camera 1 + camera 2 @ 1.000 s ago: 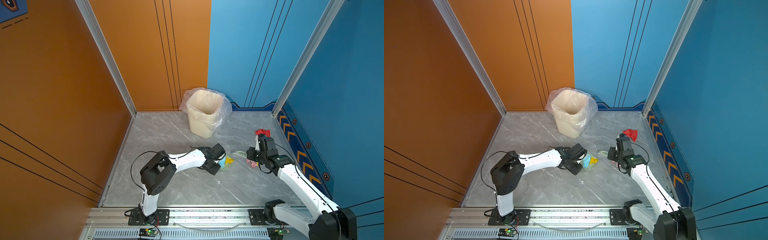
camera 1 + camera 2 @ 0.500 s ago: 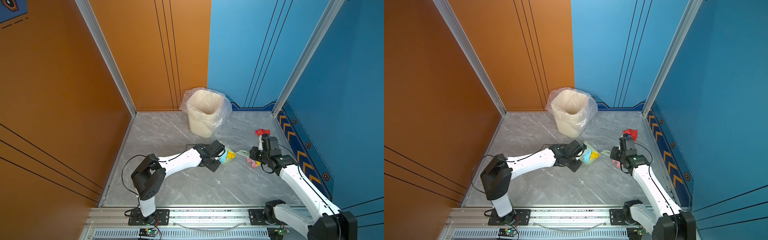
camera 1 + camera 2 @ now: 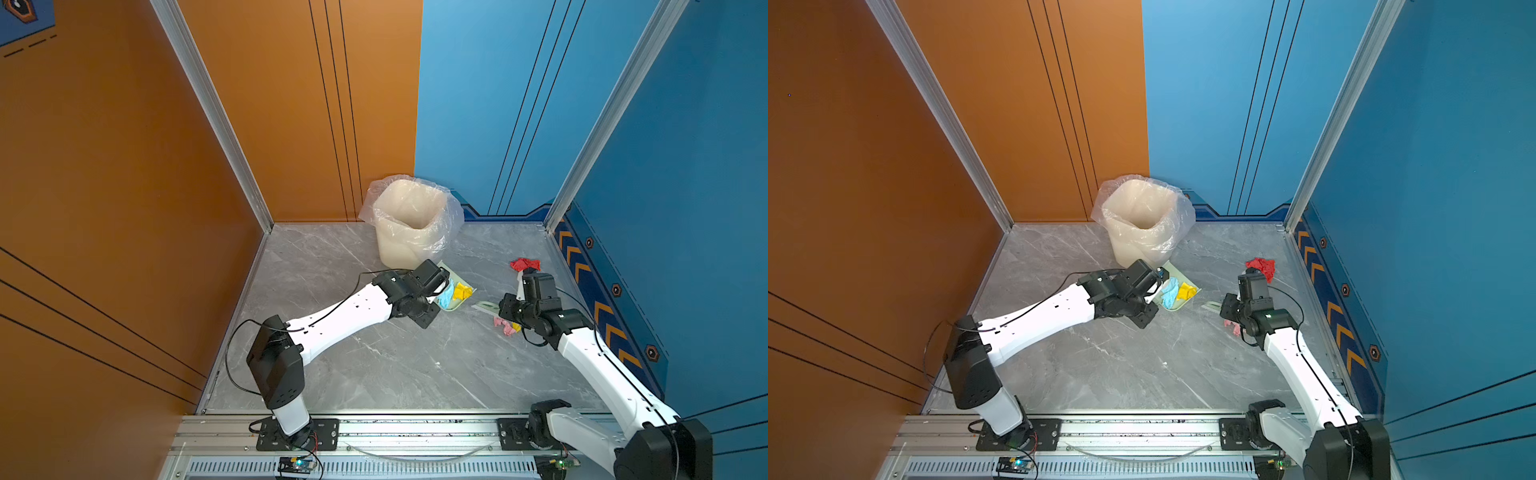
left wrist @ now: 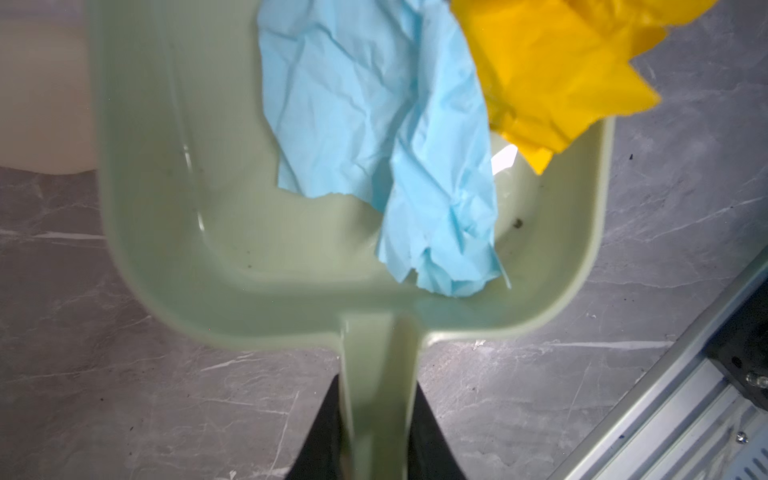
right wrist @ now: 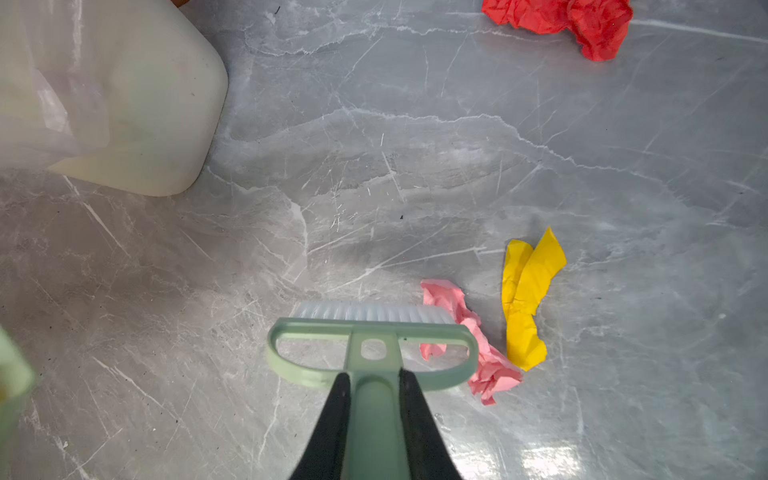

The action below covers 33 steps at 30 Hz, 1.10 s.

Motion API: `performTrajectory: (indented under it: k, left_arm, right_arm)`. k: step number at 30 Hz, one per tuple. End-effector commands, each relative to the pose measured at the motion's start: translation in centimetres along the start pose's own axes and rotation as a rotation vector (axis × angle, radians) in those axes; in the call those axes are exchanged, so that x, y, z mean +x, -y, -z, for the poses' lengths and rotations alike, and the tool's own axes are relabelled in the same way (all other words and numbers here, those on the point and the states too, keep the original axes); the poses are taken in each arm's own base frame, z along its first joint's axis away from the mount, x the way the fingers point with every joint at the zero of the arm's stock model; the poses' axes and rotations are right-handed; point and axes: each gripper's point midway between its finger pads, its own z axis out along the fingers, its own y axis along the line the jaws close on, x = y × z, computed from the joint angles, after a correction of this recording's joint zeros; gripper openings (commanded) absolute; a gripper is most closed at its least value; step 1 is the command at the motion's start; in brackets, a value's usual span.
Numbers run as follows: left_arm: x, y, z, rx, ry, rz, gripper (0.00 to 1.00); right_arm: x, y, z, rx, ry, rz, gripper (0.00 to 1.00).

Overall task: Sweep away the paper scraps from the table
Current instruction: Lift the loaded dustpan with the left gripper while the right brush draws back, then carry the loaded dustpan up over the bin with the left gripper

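My left gripper (image 4: 376, 399) is shut on the handle of the pale green dustpan (image 4: 232, 232), which is close beside the bin. A light blue paper scrap (image 4: 374, 124) and a yellow one (image 4: 552, 75) lie in the pan; both top views show them (image 3: 446, 296) (image 3: 1185, 291). My right gripper (image 5: 374, 386) is shut on the green brush (image 5: 370, 332), whose bristles are above the table (image 3: 395, 365). A pink scrap (image 5: 486, 365) lies near the brush's end, a yellow scrap (image 5: 523, 299) lies just past it, and a red scrap (image 3: 524, 264) sits farther back near the right wall.
The cream bin (image 3: 409, 224) with its clear liner stands at the back middle, against the wall. An aluminium rail (image 3: 374, 428) runs along the front edge with both arm bases on it. Blue and orange walls enclose the table on three sides.
My left arm has carried the dustpan with its two scraps back towards the bin. The right gripper and brush have barely shifted.
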Motion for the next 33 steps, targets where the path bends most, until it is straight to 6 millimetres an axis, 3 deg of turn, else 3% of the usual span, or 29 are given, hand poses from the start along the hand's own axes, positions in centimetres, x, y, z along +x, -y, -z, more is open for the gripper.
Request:
performTrajectory:
  k: [1, 15, 24, 33]
  left_arm:
    - [0.2, -1.8, 1.6, -0.042, -0.024, -0.002, 0.0]
    - [-2.7, -1.7, 6.3, 0.016, 0.043, -0.03, 0.0]
    - [-3.7, -3.0, 8.9, 0.002, 0.081, -0.01, 0.0]
    - [-4.6, -6.9, 11.5, -0.068, 0.135, 0.079, 0.0]
  right_arm:
    - [-0.6, -0.1, 0.3, -0.002, 0.008, 0.012, 0.0]
    - [-0.1, 0.1, -0.2, -0.001, -0.014, 0.022, 0.0]
    - [0.1, 0.2, -0.2, 0.001, -0.017, 0.022, 0.0]
    - [0.5, 0.4, -0.3, 0.003, -0.027, 0.02, 0.0]
